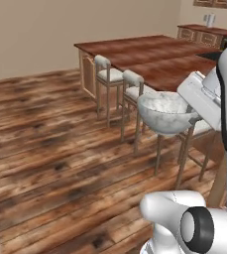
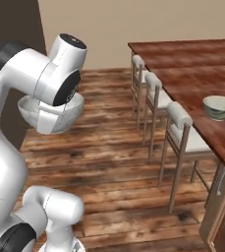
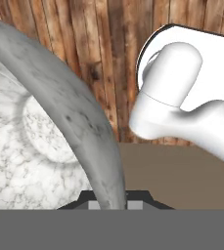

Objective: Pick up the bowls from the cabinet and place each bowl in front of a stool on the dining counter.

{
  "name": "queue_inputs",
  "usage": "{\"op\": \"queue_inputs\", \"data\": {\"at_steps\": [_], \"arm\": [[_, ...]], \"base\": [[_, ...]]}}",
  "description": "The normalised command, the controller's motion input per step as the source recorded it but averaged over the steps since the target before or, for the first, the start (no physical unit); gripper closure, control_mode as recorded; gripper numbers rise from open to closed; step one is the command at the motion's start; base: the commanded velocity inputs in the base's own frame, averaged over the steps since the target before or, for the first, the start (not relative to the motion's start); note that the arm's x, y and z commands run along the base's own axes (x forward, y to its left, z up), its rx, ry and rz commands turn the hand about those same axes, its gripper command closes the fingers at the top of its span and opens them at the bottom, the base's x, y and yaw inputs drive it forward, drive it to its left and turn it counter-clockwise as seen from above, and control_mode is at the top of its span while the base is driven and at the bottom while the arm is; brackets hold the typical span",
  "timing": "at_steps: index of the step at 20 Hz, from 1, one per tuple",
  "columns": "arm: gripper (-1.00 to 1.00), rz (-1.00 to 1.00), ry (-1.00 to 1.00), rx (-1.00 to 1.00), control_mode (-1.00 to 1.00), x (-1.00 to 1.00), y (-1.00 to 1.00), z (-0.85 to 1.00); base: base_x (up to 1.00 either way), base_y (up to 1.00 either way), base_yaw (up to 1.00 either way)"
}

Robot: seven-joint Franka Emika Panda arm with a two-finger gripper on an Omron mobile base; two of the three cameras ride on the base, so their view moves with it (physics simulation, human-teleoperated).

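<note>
My gripper (image 3: 108, 204) is shut on the rim of the mottled grey-white bowl (image 3: 35, 146), and the rim passes between the fingertips. That bowl (image 1: 165, 115) hangs upright in the air over the wood floor, beside the row of stools, with the gripper (image 1: 193, 117) at its right edge. From the other side the bowl (image 2: 33, 111) is partly hidden behind my arm. The dark green-grey bowl (image 2: 220, 107) stands on the dining counter (image 2: 192, 61) near its edge, in front of the nearest stool (image 2: 182, 124). The cabinet is in view.
Stools (image 1: 108, 73) (image 1: 134, 85) line the near side of the dining counter (image 1: 149, 52). Open wood floor (image 1: 50, 139) spreads to the left. A dark brown tall panel (image 2: 11, 44) stands at the left behind my arm. A far worktop (image 1: 204, 33) lies beyond.
</note>
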Motion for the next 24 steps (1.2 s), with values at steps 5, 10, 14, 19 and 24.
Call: {"op": "queue_inputs", "data": {"at_steps": [5, 10, 14, 19, 24], "arm": [[1.0, 0.0, 0.0, 0.0, 1.0, 0.0, 0.0, 0.0], [1.0, 0.0, 0.0, 0.0, 1.0, 0.0, 0.0, 0.0], [1.0, 0.0, 0.0, 0.0, 1.0, 0.0, 0.0, 0.0], [1.0, 0.0, 0.0, 0.0, 1.0, 0.0, 0.0, 0.0], [1.0, 0.0, 0.0, 0.0, 1.0, 0.0, 0.0, 0.0]], "base": [[1.0, 0.77, -0.41], [1.0, 0.81, -0.43], [1.0, 0.85, -0.44], [1.0, 0.9, -0.53], [0.88, 0.86, -0.63]]}}
